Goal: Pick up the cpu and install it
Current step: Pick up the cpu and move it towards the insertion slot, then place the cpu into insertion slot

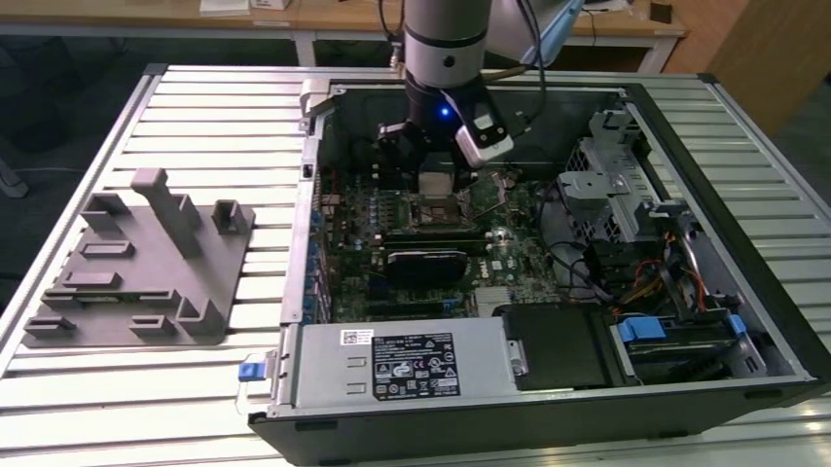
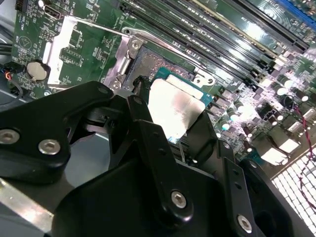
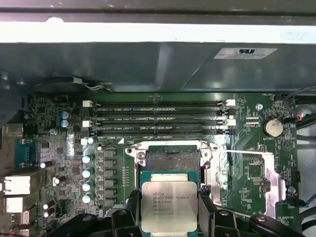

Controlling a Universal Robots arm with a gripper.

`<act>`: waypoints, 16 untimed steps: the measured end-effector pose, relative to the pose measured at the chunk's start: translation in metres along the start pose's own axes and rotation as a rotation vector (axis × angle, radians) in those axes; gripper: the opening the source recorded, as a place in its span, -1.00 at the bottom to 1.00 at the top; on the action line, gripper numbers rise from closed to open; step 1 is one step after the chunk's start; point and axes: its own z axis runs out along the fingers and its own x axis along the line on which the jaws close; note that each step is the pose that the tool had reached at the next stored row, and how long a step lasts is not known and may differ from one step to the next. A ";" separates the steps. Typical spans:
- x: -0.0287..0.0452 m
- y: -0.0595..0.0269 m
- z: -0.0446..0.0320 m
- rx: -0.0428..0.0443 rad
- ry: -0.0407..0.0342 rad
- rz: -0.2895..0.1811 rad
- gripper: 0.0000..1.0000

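Hanging level between the black fingers (image 3: 132, 210) of the gripper (image 3: 169, 210), the cpu (image 3: 169, 206) is pinched by two opposite edges, its silvery lid turned up and left uncovered in both wrist views. It is held above the open socket (image 3: 172, 160), seemingly clear of it and not yet seated; whether the corners are lined up cannot be told. The chip is judged light, stiff and thin, yet fragile. Little friction is offered by its smooth metal top and narrow green rim, so hold is best taken on the side edges, as shown, with the underside and the socket's contacts left untouched and no force applied. Beyond the socket, four memory slots (image 3: 158, 118) are laid across the green motherboard (image 3: 247, 170), a coin battery (image 3: 272, 127) is set to one side, and the grey wall of the computer case (image 3: 148, 64) is seen behind. In the exterior view, the arm (image 1: 446, 39) is seen standing inside the opened case, and a grey moulded fixture (image 1: 136, 272) is seen lying on the slatted table (image 1: 78, 389) toward the exterior view's left
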 end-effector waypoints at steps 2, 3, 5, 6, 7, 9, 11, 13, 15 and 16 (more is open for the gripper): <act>-0.0010 0.0002 0.0017 -0.0001 0.0000 -0.001 0.08; -0.0014 0.0003 0.0024 0.0000 0.0000 -0.001 0.08; -0.0018 0.0003 0.0029 0.0003 0.0001 -0.001 0.08; -0.0018 0.0003 0.0033 0.0000 0.0000 -0.001 0.08; -0.0018 0.0003 0.0036 0.0000 0.0000 -0.001 0.08; -0.0018 0.0003 0.0036 0.0000 0.0000 -0.001 0.08; -0.0018 0.0003 0.0037 0.0000 0.0000 -0.001 0.08; -0.0018 0.0003 0.0037 0.0001 0.0000 -0.001 0.08; -0.0018 0.0003 0.0037 0.0001 0.0001 -0.001 0.08; -0.0018 0.0003 0.0037 0.0000 0.0000 -0.001 0.08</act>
